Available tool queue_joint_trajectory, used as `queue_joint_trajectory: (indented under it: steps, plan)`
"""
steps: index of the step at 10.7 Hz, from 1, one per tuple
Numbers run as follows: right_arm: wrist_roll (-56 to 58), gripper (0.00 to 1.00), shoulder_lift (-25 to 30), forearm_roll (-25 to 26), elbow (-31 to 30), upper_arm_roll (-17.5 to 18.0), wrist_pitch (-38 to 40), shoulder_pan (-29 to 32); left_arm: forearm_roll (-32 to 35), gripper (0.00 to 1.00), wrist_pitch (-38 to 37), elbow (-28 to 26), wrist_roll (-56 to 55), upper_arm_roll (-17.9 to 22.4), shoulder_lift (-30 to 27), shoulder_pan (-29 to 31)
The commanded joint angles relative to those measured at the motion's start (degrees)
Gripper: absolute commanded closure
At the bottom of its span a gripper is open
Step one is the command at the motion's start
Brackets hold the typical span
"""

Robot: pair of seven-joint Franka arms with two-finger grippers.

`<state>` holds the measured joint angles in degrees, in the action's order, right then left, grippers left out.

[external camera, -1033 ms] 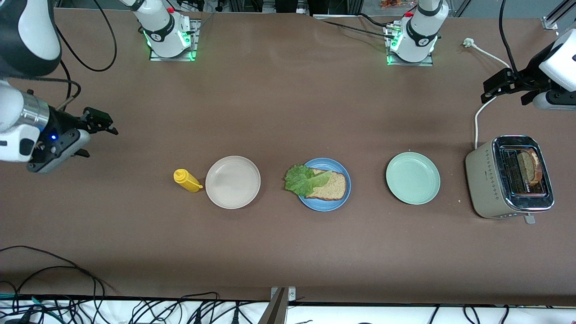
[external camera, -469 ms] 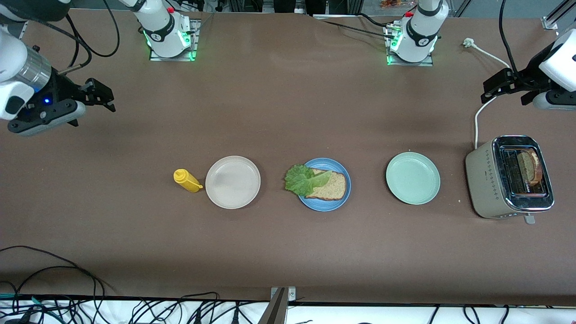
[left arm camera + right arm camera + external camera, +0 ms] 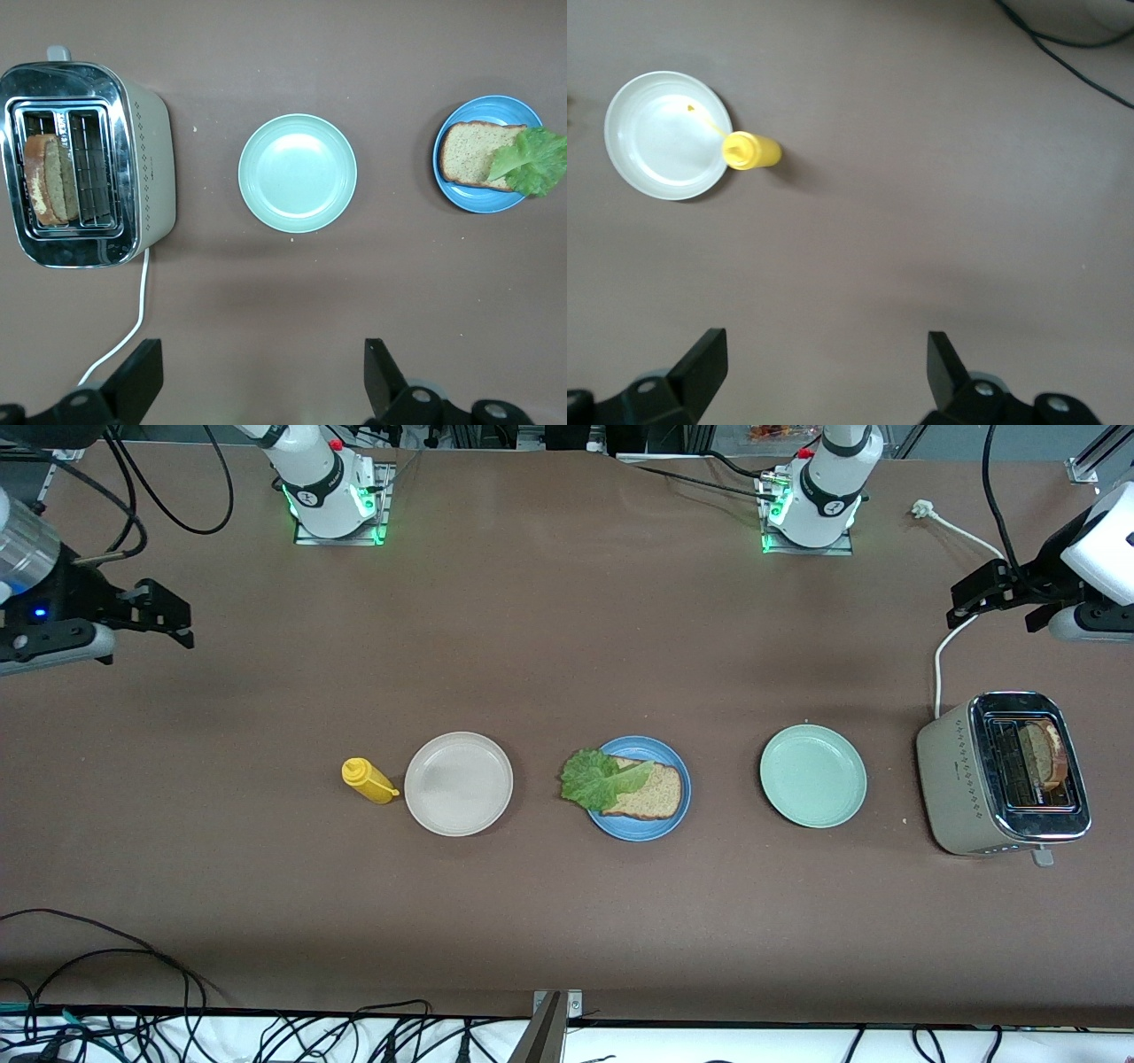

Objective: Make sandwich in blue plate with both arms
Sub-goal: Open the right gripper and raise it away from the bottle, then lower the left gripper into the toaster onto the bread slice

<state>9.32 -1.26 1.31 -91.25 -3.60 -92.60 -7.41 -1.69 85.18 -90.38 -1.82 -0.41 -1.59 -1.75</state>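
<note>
- Blue plate (image 3: pixel 640 824) mid-table, holding one bread slice (image 3: pixel 651 793) with lettuce (image 3: pixel 598 778) on top; top slice missing.
- Second slice (image 3: pixel 46 180) in toaster (image 3: pixel 957 779), probably next pick.
- Left gripper (image 3: pixel 992 598) spread, empty, over table beside toaster.
- Right gripper (image 3: pixel 164 615) spread, empty, moving over right arm's end.

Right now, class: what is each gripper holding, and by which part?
Nothing. The left gripper and right gripper both hang open and empty over bare table.

High front camera, two downward wrist cameras
</note>
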Motion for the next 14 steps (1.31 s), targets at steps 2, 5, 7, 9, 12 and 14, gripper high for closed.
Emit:
queue_joint_trajectory:
  steps: [2, 5, 7, 9, 12, 14]
  plan:
    - [-0.5, 0.0, -0.7, 0.7, 1.8, -4.6, 3.4, 0.4, 0.2, 0.0, -0.4, 0.5, -0.4, -0.1, -0.1, 0.0]
    - [-0.6, 0.0, -0.6, 5.1, 1.9, -5.1, 3.5, 0.3, 0.2, 0.0, -0.4, 0.5, -0.4, -0.1, 0.0, 0.0]
    - [-0.7, 0.0, -0.8, 7.0, 1.8, -5.2, 4.4, 0.3, 0.2, 0.0, -0.4, 0.5, -0.4, -0.1, 0.0, 0.0]
    - [-0.5, 0.0, -0.8, 8.1, 1.9, -5.1, 4.4, 0.2, 0.3, 0.0, -0.4, 0.5, -0.3, 0.0, 0.0, 0.1]
    - [-0.9, 0.0, -0.9, 7.4, 1.8, -4.9, 4.4, -0.1, 0.4, 0.0, 2.0, 0.5, -0.2, 0.2, 1.4, 1.7]
    - [-1.0, 0.0, -1.8, 7.1, 1.8, -4.9, 3.7, -0.1, 0.4, 0.0, 5.0, 0.6, 0.4, 0.2, 3.8, 3.9]
